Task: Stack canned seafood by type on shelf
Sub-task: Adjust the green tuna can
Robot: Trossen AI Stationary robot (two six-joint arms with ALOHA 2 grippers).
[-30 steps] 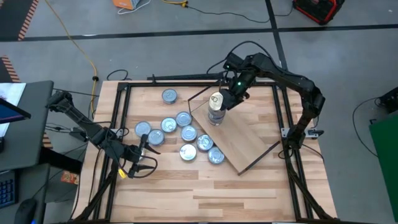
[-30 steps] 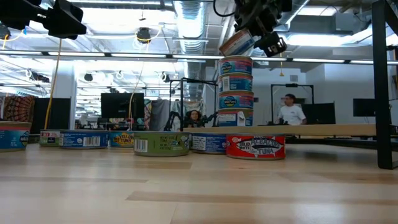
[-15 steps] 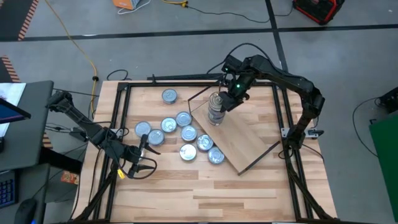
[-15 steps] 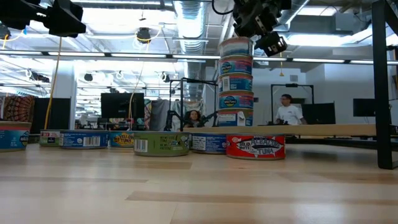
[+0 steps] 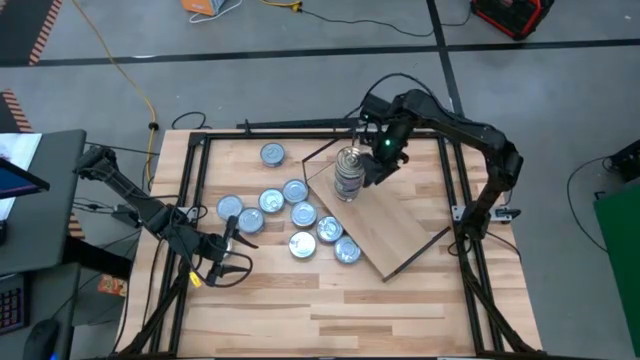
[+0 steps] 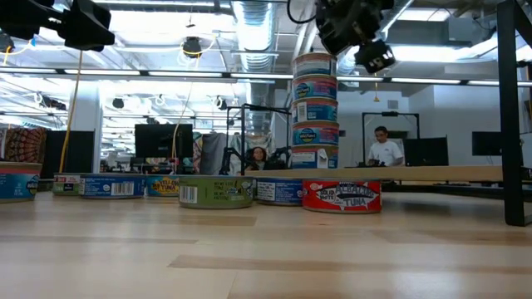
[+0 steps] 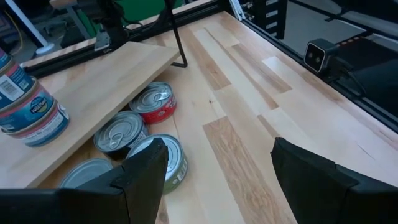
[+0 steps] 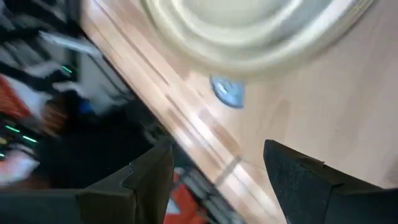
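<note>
Several tins of canned seafood stand in one upright stack [image 5: 348, 172] on the light-wood shelf [image 5: 400, 225]; the low view shows the stack's top tin [image 6: 314, 63] sitting level. My right gripper [image 5: 372, 170] hovers open just right of the stack's top [image 6: 353, 46], with nothing between its fingers [image 8: 214, 186]. Several loose tins [image 5: 300, 215] lie flat on the table left of the shelf. My left gripper [image 5: 240, 262] waits open near the table's left front, facing tins [image 7: 155, 102] at the shelf's edge.
The shelf board stands raised on a thin dark frame [image 7: 177, 43], and some tins [image 7: 118, 130] lie partly under its edge. A dark metal frame [image 5: 190, 190] runs around the tabletop. Bare planks [image 5: 330, 305] lie along the near side. People [image 6: 386, 149] are in the room beyond.
The top tin was tilted at my right gripper above the stack a second ago; it now sits level on top of the stack. My right gripper has then drawn a little toward the table's right edge, clear of the tin.
</note>
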